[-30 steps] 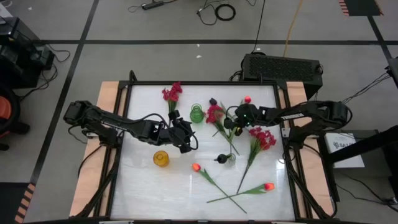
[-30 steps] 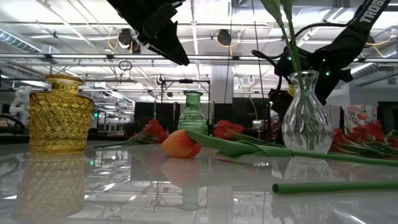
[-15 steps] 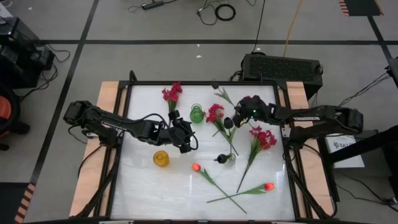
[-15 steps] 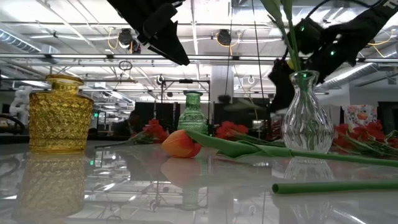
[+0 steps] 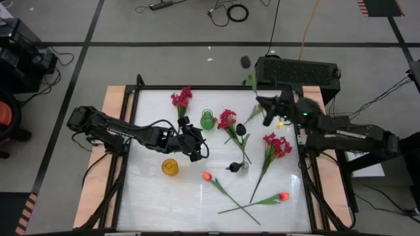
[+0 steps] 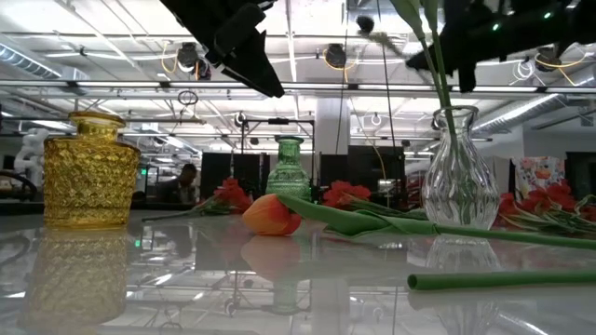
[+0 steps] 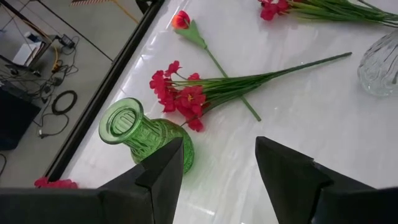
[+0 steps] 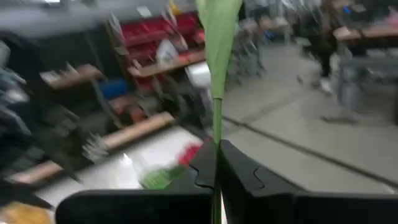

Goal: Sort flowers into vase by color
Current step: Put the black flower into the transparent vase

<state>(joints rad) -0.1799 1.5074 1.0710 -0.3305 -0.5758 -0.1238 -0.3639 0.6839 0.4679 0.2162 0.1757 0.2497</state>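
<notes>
Right gripper [image 5: 268, 109] clamps a black flower's stem [image 8: 216, 93], lifted high; left gripper [image 7: 217, 162] gapes empty near the green vase [image 7: 144, 134]. Most flowers lie unsorted on the bench [image 5: 151, 196].

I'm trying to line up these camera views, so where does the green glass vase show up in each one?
High view: green vase, upper middle of the table.
Low view: centre, behind the orange tulip.
Left wrist view: lower left.
Right wrist view: too blurred to tell.
Shared landmark: clear vase, low view's right, left wrist view's right edge.
</notes>
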